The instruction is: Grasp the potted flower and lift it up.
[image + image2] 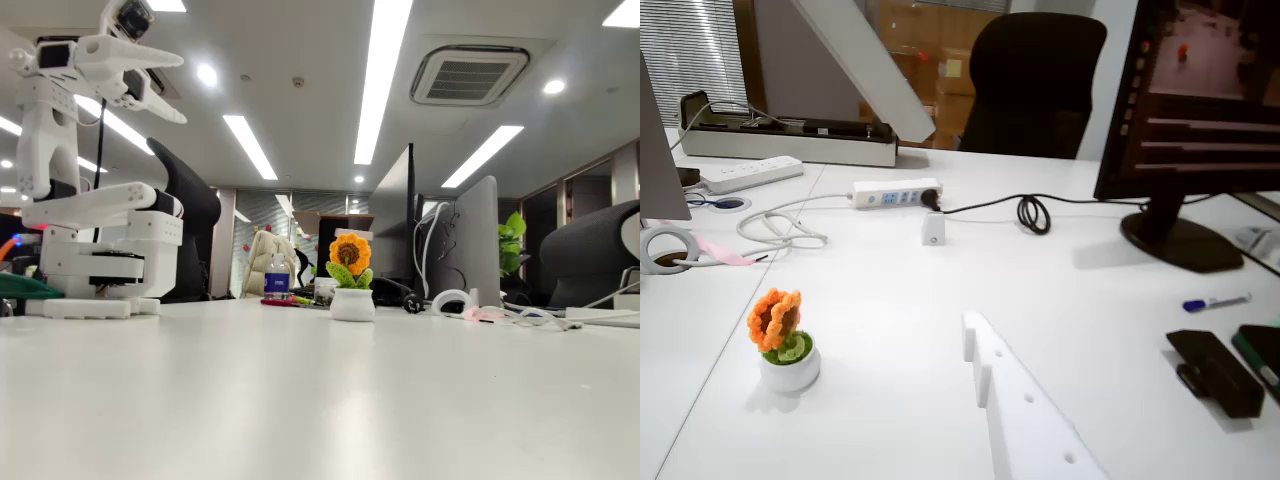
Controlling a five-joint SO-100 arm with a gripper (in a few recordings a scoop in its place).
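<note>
Office setting, white tabletop (300, 400) under ceiling strip lights. Fixed view: white SO-100 arm (90, 200) stands at left, folded upright on its base, w/ gripper (150, 85) raised high near the top edge, well apart from any object. Potted flower (351, 278), a small knitted orange sunflower w/ dark brown centre and green leaves in a squat round white pot, sits upright on the table near centre, well to the right of the arm's base. Behind it: clear water bottle w/ blue label (277, 276), black office chair (190, 215), grey monitor back (470, 240), leafy green plant (512, 240).

Wrist view: potted flower (784, 340) at lower left, upright, blossom facing roughly toward the camera. One white finger (1025, 410) runs in from the bottom edge; the other white finger (865, 60) shows at top. Jaws spread wide apart, nothing between them, no contact w/ the pot. Farther back: white power strip (895, 192) w/ black cable (1030, 212), black monitor on stand (1180, 130), blue marker pen (1217, 301), black rectangular device (1215, 372).
</note>
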